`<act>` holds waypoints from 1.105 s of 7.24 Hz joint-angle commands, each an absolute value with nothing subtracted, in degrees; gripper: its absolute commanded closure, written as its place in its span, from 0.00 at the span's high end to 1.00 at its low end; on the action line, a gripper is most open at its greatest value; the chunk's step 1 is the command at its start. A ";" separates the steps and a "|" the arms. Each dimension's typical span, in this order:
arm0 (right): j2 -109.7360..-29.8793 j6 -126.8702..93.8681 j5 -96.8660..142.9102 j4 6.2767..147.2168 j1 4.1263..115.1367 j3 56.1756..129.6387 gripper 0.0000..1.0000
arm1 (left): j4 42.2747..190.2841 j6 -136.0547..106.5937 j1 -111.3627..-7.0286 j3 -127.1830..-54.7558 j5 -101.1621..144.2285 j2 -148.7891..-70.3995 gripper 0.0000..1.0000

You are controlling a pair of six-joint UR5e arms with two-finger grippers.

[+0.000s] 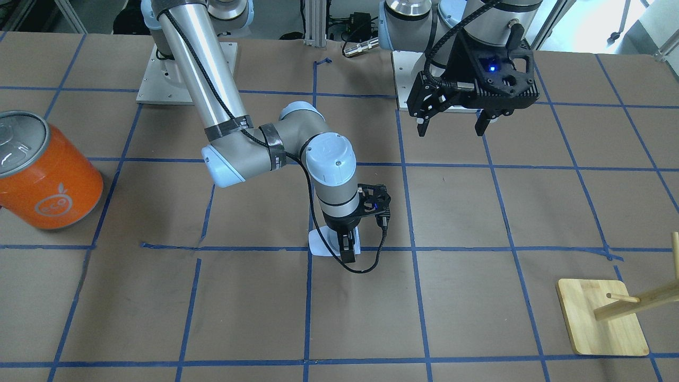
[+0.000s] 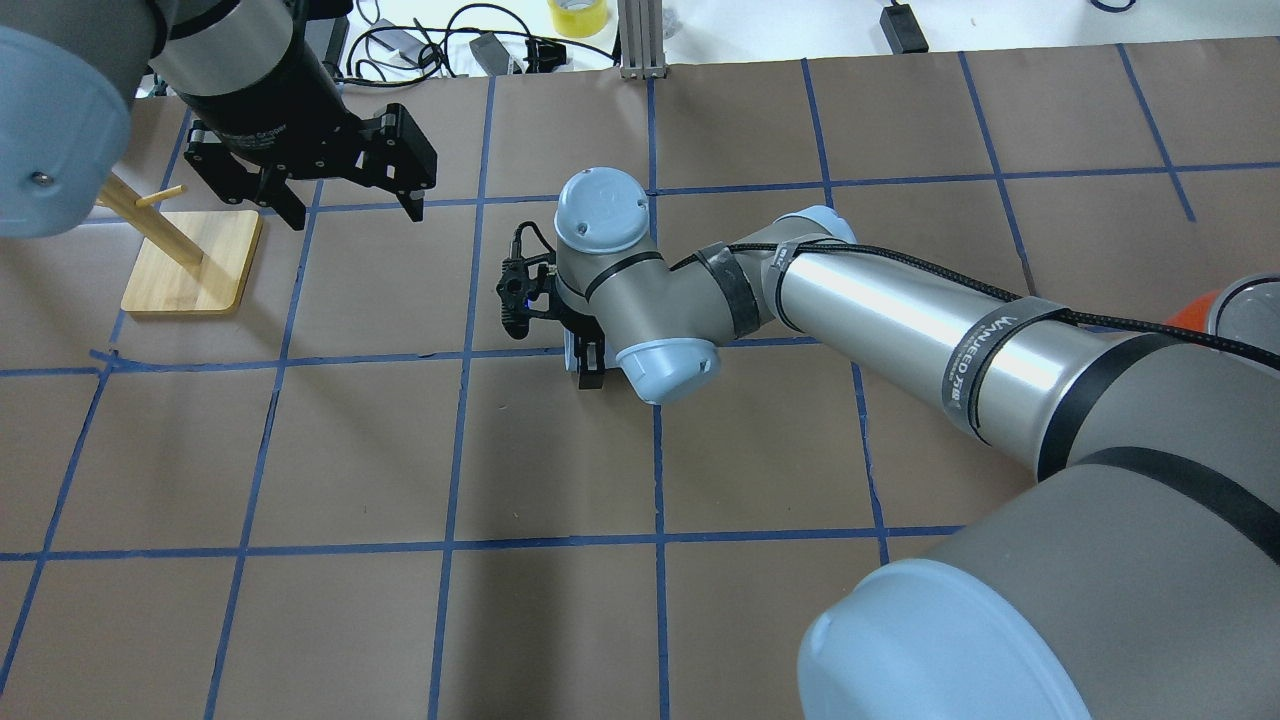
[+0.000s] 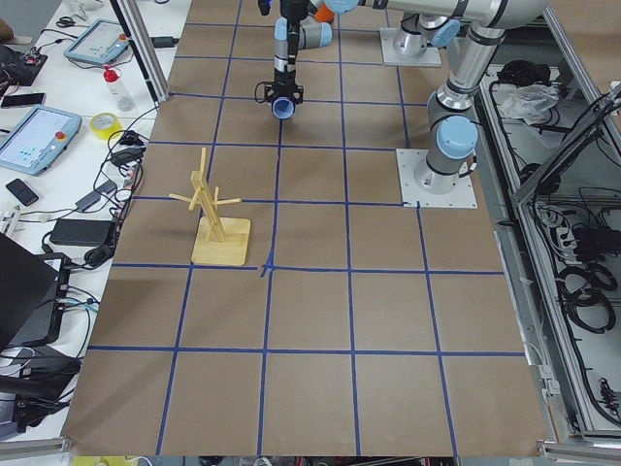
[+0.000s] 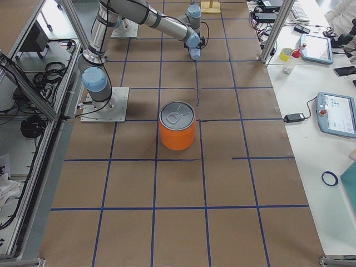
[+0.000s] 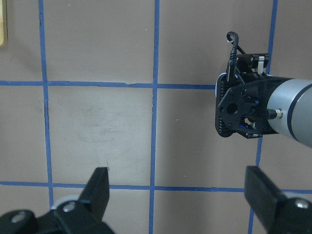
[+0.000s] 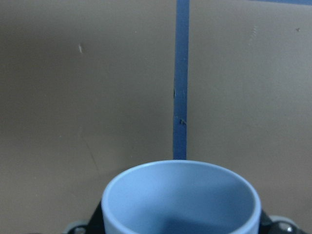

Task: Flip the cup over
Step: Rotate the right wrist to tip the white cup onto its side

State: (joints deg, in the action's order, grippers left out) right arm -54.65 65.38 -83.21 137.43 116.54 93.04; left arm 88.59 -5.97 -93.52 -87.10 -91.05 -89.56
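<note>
In the front-facing view the right gripper (image 1: 347,249) points down at the middle of the table (image 1: 477,212), clamped on the cup (image 1: 320,242), whose pale side shows beside the fingers. Whether it touches the paper cannot be told. The left gripper (image 1: 452,129) hangs high near its base, jaws spread and holding nothing. An orange can (image 1: 48,175) stands at one end, well apart from the cup, and a wooden stand (image 1: 602,318) at the other. From overhead the right arm's wrist hides nearly all of the cup. The exterior left view shows the cup's (image 3: 281,105) blue mouth turned towards that camera. In the exterior right view the can's (image 4: 178,127) silver top is closed, so its contents stay unseen. The left wrist view shows two fingers (image 5: 100,187) wide apart over bare paper. The right wrist view looks into the cup (image 6: 180,200): the visible part of its inside is empty.
</note>
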 commanded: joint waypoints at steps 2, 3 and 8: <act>-54.32 65.13 -82.79 138.24 116.46 92.81 0.59 | 88.59 -5.80 -93.43 -87.10 -90.97 -89.56 1.00; -54.14 65.21 -82.79 138.86 116.46 92.81 0.88 | 88.59 -5.80 -93.51 -87.19 -90.79 -89.56 1.00; -54.31 65.30 -82.97 139.31 115.84 92.81 1.00 | 88.42 -5.45 -93.43 -87.36 -90.88 -89.47 1.00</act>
